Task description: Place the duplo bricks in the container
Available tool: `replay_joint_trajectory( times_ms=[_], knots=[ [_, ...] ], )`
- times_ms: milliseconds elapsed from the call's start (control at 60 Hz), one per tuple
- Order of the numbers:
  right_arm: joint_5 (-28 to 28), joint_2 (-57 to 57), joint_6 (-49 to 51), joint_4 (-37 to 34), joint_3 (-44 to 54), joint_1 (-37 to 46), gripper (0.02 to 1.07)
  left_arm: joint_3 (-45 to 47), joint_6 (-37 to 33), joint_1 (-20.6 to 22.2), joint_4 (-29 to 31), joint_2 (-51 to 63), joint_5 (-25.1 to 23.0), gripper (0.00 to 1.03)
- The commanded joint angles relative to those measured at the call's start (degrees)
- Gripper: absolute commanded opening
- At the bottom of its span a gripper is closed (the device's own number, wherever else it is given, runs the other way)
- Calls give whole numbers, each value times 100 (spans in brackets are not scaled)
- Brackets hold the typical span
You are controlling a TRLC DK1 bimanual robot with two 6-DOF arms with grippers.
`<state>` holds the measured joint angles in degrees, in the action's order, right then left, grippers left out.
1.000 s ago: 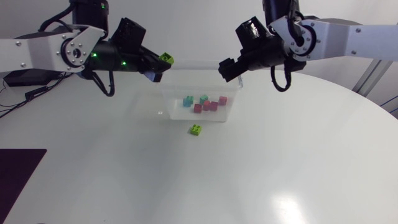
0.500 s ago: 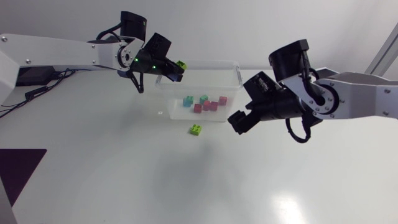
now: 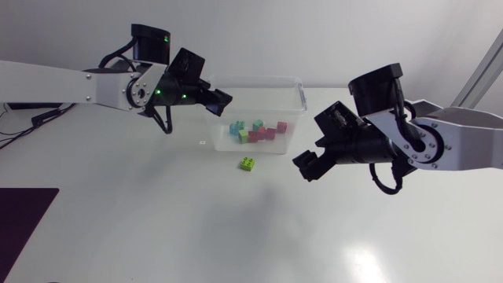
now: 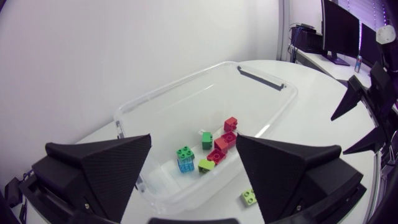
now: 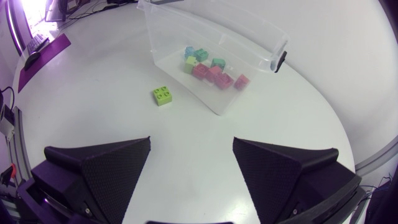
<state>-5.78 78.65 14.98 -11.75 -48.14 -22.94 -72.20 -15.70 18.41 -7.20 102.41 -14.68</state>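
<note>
Clear container (image 3: 259,79) holds several bricks (image 3: 256,131) (a lime brick (image 3: 247,163) lies outside); left fingers (image 4: 102,168) and right fingers (image 5: 102,171) gape wide, empty.

White round table (image 3: 236,236), dark purple mat (image 3: 23,216) at its left side

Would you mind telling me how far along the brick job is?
Mostly done: several duplo bricks lie in the clear container. Nothing is in hand: left gripper and right gripper are both open, empty. Left to do: one lime brick on the table.
</note>
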Motion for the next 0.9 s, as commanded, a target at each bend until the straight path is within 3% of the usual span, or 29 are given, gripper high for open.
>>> replay_joint_trajectory(
  times_ms=[0, 167, 417, 683, 883],
  knots=[
    [-11, -78, 5, 59, 156, -26, 98, 681, 217, 83, -264, -459, 70, 99],
    [-11, -78, -4, 129, 209, -26, 98, 1683, 410, 277, -642, -819, 351, 99],
    [-11, -96, -22, 208, 305, -26, 98, 2474, 744, 672, -721, -942, 466, 99],
    [-11, -131, -48, 270, 419, -26, 98, 2360, 1087, 1226, -967, -336, 1336, 99],
    [-11, -166, -39, 357, 560, 9, 98, 1903, 1474, 1340, -923, 367, 1775, 99]
  ],
)
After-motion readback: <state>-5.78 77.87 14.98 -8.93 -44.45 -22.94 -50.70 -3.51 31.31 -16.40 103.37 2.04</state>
